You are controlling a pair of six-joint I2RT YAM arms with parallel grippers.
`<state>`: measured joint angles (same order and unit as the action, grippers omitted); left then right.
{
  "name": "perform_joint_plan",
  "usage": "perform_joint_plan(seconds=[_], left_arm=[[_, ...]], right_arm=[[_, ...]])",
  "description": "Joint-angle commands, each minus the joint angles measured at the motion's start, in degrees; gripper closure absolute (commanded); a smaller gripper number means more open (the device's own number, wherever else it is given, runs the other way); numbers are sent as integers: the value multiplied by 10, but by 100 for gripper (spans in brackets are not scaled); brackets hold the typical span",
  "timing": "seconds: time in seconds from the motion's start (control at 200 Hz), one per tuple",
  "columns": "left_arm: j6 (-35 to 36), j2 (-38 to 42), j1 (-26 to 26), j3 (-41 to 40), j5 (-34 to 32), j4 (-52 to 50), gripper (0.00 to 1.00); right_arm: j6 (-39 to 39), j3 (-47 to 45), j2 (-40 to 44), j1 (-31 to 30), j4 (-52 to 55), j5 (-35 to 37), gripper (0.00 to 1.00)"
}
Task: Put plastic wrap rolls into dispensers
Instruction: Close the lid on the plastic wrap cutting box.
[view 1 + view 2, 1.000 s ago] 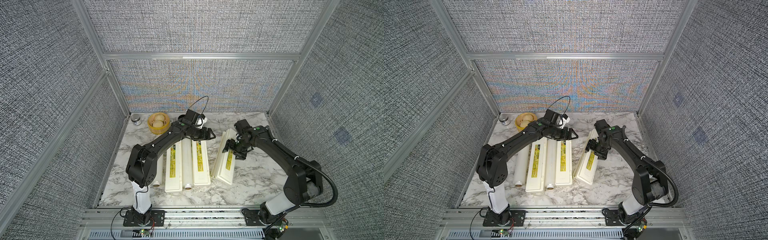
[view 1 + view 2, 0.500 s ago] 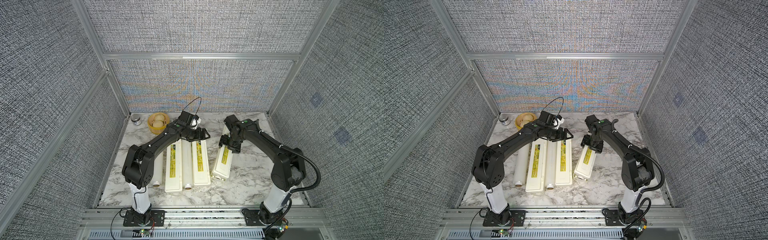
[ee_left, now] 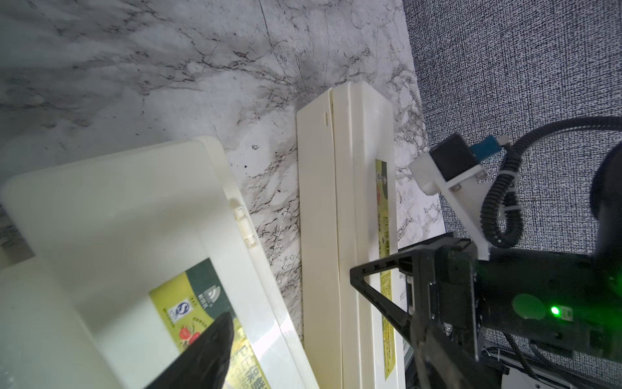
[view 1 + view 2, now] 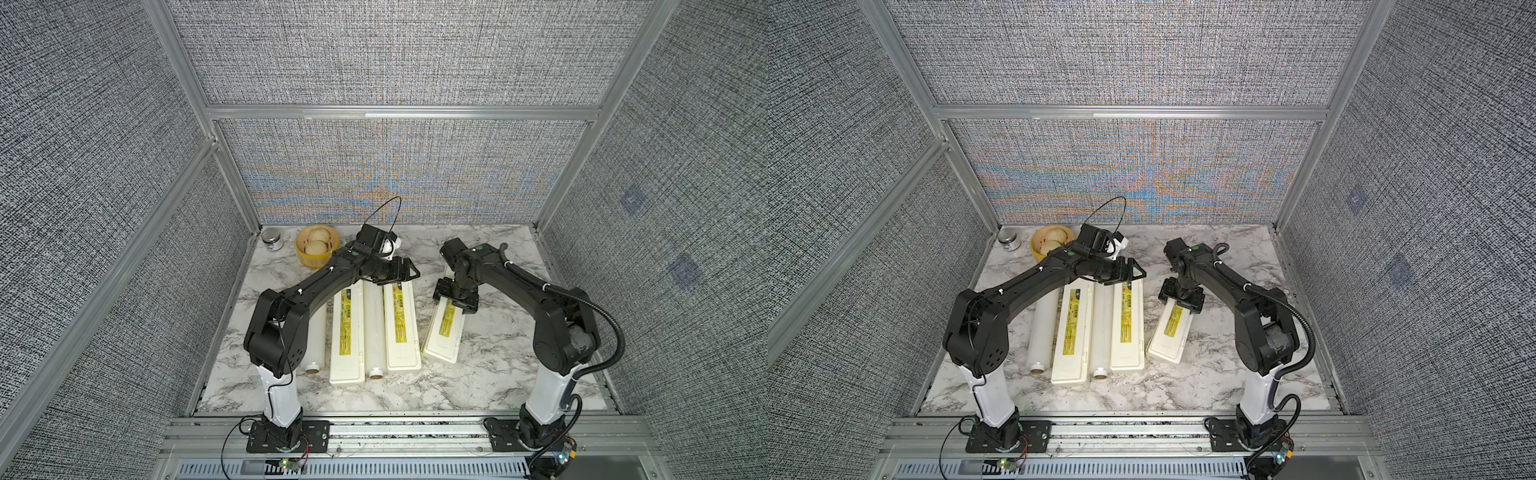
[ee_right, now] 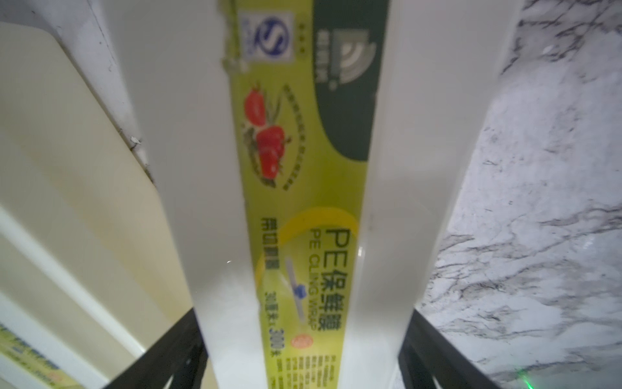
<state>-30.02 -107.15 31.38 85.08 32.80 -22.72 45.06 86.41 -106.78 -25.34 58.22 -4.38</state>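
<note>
1. Right dispenser (image 4: pixel 444 332), lid closed, has stayed in place beside the other two dispensers (image 4: pixel 401 328).
2. Two plastic wrap rolls (image 4: pixel 374 328) lie beside those, none loaded.
3. Right gripper (image 4: pixel 455 293) straddles its far end, and I cannot tell whether it is pinching. Left gripper (image 4: pixel 399 276) has its fingers spread and empty.

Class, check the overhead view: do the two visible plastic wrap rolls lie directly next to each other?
No, a closed dispenser lies between the left roll and the other roll.

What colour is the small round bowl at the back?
The round bowl is yellow, clearest in a top view.
</note>
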Motion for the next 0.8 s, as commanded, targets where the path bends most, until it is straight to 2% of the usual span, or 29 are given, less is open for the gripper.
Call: perform_joint_plan(seconds=[0.0,0.245,0.28,0.796], left_arm=[[-2,10,-3,-6,4,18,18],[-3,8,-8,-10,12,24,18],[-2,10,-9,-12,11,24,19],[-9,2,-13,-19,29,34,20]], right_arm=[[9,11,-4,-4,-8,-13,15],[-9,17,-23,-13,9,-13,8],[-11,14,-27,-14,10,-14,1],[-33,69,-19,-24,52,1,1]])
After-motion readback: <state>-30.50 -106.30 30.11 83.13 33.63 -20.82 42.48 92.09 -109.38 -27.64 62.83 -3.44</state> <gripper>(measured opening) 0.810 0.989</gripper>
